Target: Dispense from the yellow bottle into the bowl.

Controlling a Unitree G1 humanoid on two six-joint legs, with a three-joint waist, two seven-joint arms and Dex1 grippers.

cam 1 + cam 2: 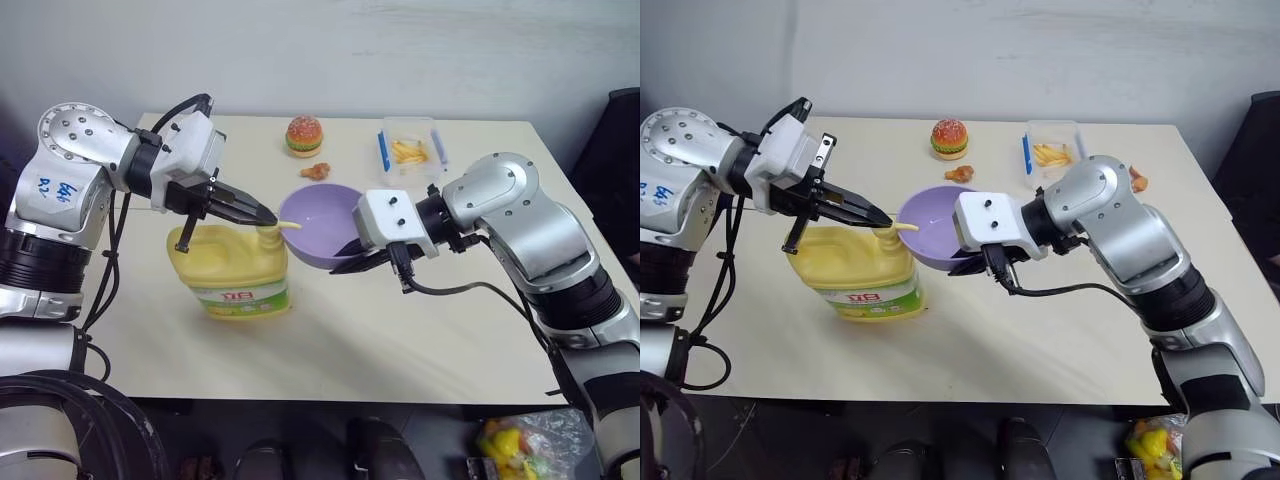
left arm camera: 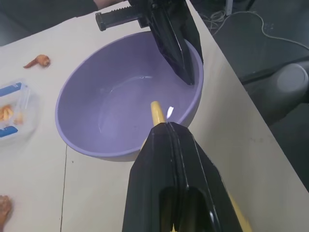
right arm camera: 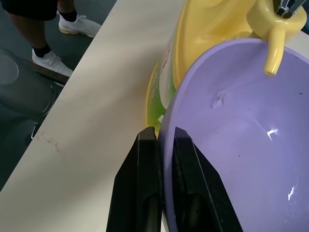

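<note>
yellow bottle: upright on the tabletop, near the front-left part, label facing the front edge; bowl touching or just beside it on its right
pump: yellow top, spout reaches over the bowl rim and hangs above the inside
bowl: lavender, mid-tabletop, tilted, held by the rim; a thin wet film or small puddle shows on the inner floor in the left wrist view
left tool: black fingers pressed together, nothing between them; tips sit on top of the pump head, pointing toward the bowl
right tool: clamped on the bowl's rim on the side away from the bottle, one finger outside the wall, one inside, wall pinched between
toy burger: far side of the tabletop, behind the bowl, well apart from it
fried-food piece: small, orange-brown, between burger and bowl
clear container: rectangular, fries inside, blue strips along its sides; far right, behind the right arm
second orange piece: just beside the container on its right
bag: clear plastic, yellow and green items inside, on the floor past the front-right corner
person: legs and white shoes on the floor beyond the tabletop edge, seen from the right wrist
</note>
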